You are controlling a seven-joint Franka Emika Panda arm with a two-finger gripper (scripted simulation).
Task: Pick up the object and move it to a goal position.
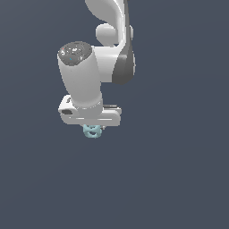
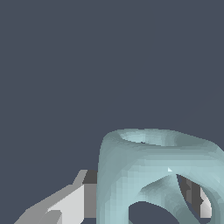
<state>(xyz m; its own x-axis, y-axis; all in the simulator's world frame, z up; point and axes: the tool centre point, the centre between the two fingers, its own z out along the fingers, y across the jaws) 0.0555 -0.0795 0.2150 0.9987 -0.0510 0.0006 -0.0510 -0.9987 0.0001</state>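
Against blank slate-grey: one tool (image 1: 93, 128), one object (image 1: 92, 131).

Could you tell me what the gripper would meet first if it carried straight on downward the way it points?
The teal object, already between the gripper's fingers. Beyond it, nothing shows in either view, though depth is unclear.

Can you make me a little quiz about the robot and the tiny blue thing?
1. True or false: the blue piece is much narrower than the white gripper.
2. Where is the blue piece? A) just under the gripper B) far off at the exterior view's right C) on top of the arm
3. Fill in: in the wrist view the blue piece is made of loops with ____ in them.

Key: 1 true. 2 A. 3 holes.
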